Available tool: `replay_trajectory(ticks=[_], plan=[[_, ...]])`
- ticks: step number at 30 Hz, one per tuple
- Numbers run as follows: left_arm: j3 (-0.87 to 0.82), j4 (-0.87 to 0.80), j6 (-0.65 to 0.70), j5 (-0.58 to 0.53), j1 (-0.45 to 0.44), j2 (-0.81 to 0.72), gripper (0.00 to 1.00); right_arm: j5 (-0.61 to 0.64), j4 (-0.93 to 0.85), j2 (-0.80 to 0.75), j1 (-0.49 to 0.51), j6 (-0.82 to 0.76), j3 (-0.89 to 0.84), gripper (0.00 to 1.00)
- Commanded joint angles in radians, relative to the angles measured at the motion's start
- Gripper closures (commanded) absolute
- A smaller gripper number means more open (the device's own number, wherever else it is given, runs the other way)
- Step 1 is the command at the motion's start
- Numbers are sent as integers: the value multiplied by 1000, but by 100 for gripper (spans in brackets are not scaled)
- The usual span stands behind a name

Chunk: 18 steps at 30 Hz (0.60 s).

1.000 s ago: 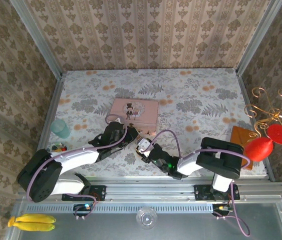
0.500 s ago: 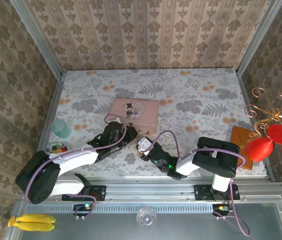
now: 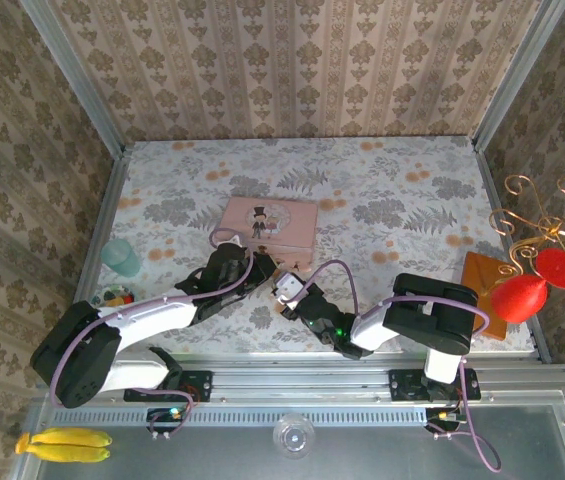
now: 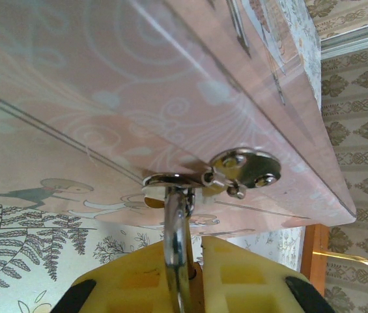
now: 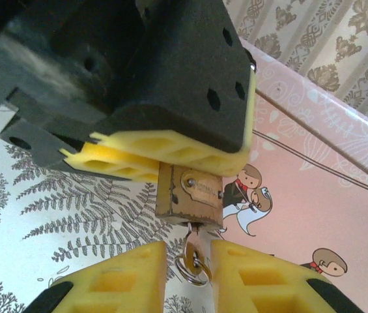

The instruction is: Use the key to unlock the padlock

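Since 1 s ago right fingers [image 5: 255,277] crept up, closing around key [image 5: 194,248] seated in padlock [image 5: 190,192]; left fingers [image 5: 170,149] clamp it, so the turn looks next.

High rear view looking down, wrist views close-up, all sharing pink tin [image 3: 268,222]

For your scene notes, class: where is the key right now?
Right wrist view: the key sits between the right gripper's fingers, tip at the bottom of the padlock, beside the pink tin.
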Motion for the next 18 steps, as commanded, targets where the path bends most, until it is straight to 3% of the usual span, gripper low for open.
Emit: replay_trajectory(ticks=[1,11,18], plan=[[10,73,34,-4,-9,-26,100,30,41,19,2,2,28,74],[27,70,41,4,-13,-13,100,51,56,29,2,23,25,85],[34,98,37,17,-14,21,100,20,-30,-7,-3,128,32,92]])
